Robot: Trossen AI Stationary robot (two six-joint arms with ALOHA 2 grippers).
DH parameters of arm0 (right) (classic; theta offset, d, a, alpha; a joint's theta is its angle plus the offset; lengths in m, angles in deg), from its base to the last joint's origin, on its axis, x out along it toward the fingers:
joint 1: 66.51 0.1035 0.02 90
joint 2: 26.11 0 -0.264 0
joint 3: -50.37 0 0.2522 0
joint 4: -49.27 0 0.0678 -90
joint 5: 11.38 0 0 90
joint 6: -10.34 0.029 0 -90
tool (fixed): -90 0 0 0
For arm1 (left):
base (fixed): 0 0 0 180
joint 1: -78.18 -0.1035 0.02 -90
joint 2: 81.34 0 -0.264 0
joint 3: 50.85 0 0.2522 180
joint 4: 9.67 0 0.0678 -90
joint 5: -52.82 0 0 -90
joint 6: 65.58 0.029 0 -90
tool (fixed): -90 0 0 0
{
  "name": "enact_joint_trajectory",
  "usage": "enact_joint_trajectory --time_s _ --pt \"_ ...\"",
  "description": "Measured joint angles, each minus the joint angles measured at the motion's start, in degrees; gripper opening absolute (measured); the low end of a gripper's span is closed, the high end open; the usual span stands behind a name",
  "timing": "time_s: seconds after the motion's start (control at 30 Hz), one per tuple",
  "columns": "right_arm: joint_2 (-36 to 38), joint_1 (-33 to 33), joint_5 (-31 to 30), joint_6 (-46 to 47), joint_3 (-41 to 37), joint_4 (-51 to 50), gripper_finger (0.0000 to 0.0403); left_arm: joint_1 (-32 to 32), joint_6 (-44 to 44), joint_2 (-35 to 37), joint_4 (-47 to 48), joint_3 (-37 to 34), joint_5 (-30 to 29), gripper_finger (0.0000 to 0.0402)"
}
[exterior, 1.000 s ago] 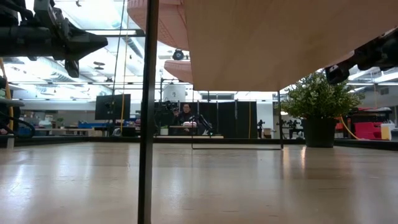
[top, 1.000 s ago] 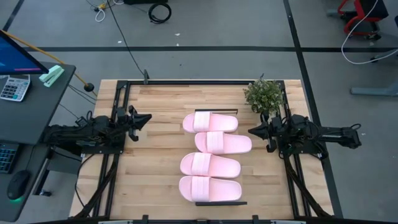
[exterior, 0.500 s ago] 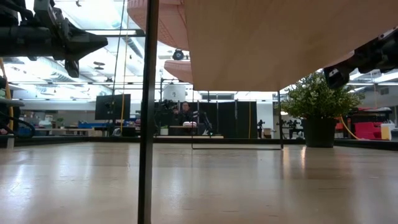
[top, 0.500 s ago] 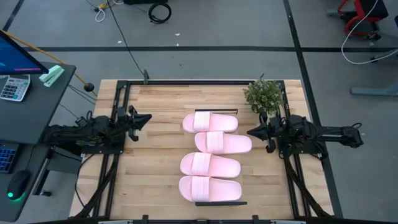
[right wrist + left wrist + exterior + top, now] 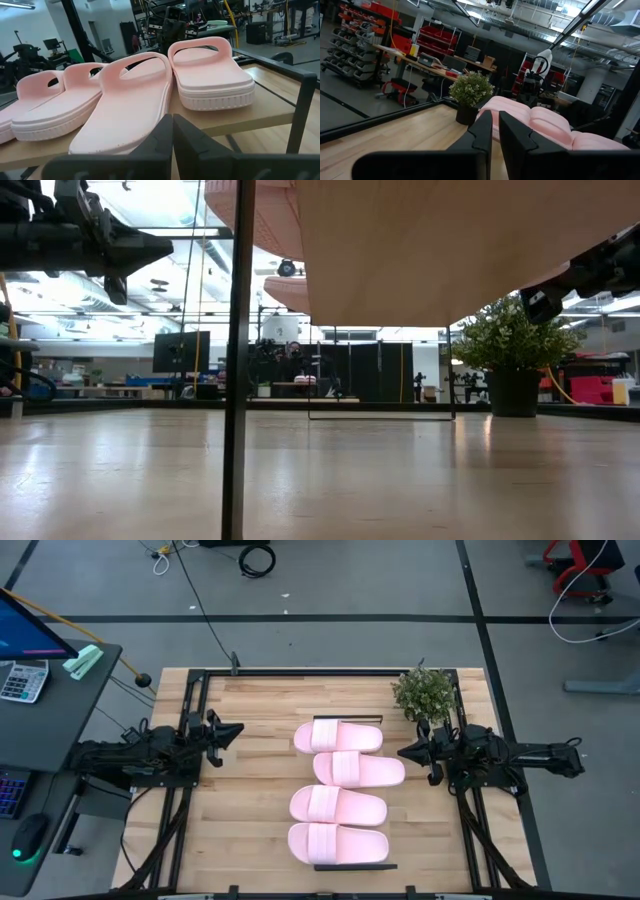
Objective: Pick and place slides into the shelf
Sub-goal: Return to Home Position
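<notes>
Four slides [image 5: 338, 807] cover shelf [image 5: 240, 116]; overhead, only frame ends seemingly show.

Four pale pink foam slides [image 5: 337, 806] lie soles down, wide straps up, in a single row along the shelf [image 5: 360, 866], each set crosswise to its length and edge to edge with its neighbour. The second slide [image 5: 358, 769] sits offset sideways from the others. The low shelf's black end bars frame the row
</notes>
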Motion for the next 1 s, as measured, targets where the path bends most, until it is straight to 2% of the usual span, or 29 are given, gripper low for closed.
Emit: enact_joint_trajectory --time_s 0.47,1.0 --pt "0.0 0.0 0.0 0.0 0.0 0.0 0.0016 0.0 0.0 0.0 0.0 0.0 0.0 0.0025" --pt "0.0 0.0 0.0 0.0 0.0 0.0 0.0016 0.0 0.0 0.0 0.0 0.0 0.0 0.0034"
